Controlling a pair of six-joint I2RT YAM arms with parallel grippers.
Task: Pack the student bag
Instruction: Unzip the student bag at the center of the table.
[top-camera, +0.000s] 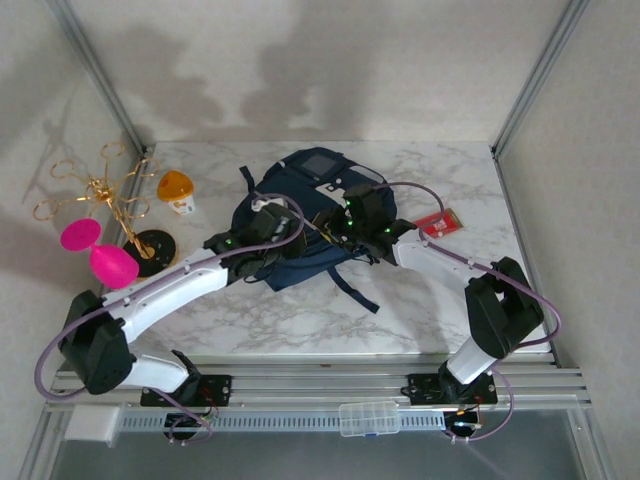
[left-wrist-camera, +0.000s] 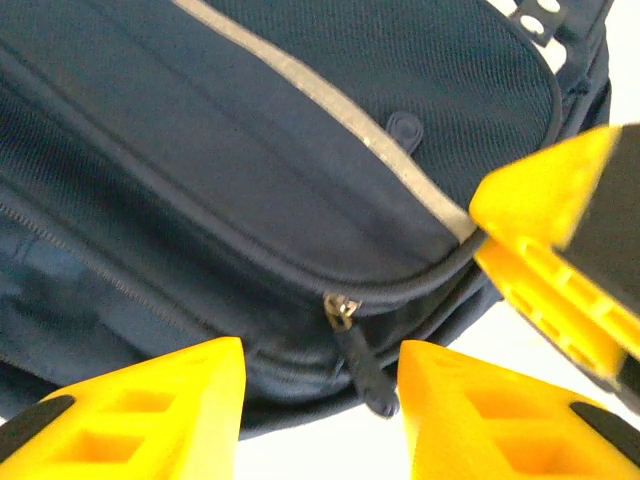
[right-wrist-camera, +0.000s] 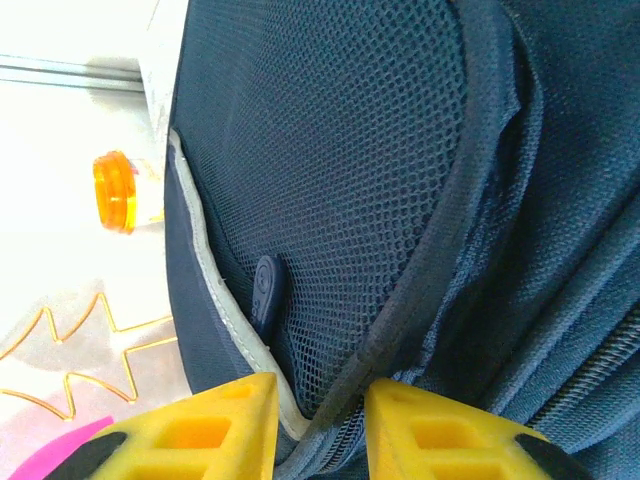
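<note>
Two arms reach in over the marble table (top-camera: 300, 320) and meet at the backpack (top-camera: 300, 180), which lies flat near the middle of the table, well back from the arm bases.

From the top camera, the left arm (top-camera: 170, 290) stretches low from its base at the near left corner and runs up and to the right, its wrist over the near left part of the backpack. The right arm (top-camera: 440, 258) rises from its base, bends sharply at the elbow on the right, and reaches left with its wrist over the backpack's right half. The two wrists sit close together.

The left gripper (left-wrist-camera: 320, 400) is open, its yellow fingers (left-wrist-camera: 150, 400) well apart at the backpack's edge. A dark zip pull (left-wrist-camera: 362, 372) hangs in the gap between them, and neither finger touches it.

The right gripper (right-wrist-camera: 320, 400) is closed down to a narrow gap, with the backpack's rolled seam and grey trim pinched between its fingers (right-wrist-camera: 200, 430). The left wrist camera shows those same yellow fingers (left-wrist-camera: 540, 200) biting the backpack's rim where the grey stripe ends.

An orange-lidded pot (top-camera: 175, 190), a gold wire stand (top-camera: 100, 190) and a pink goblet (top-camera: 97, 250) stand to the left of the backpack, and a red packet (top-camera: 437, 222) lies just to its right.
</note>
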